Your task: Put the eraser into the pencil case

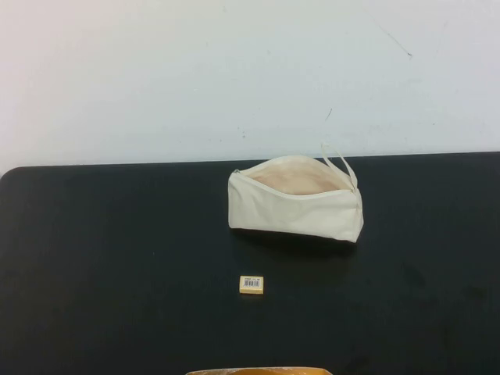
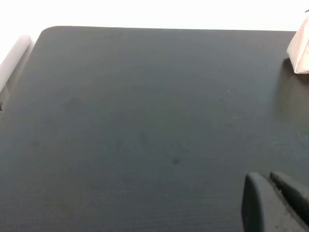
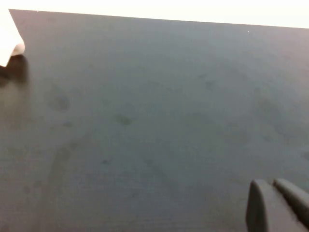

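The eraser (image 1: 251, 284), a tiny tan-yellow block with a white barcode label, lies flat on the black table in front of the pencil case. The pencil case (image 1: 297, 205) is a cream-white pouch lying unzipped, its beige lining showing and its loop strap at the right end. A corner of it shows in the left wrist view (image 2: 300, 48) and in the right wrist view (image 3: 8, 43). My left gripper (image 2: 268, 178) and right gripper (image 3: 270, 183) are shut and empty, high over bare table, far from both things. Neither shows in the high view.
The black table (image 1: 117, 258) ends at a white wall behind the pouch. An orange-tan object (image 1: 258, 371) pokes in at the near edge of the high view. The table's rounded far left corner (image 2: 46, 31) shows in the left wrist view.
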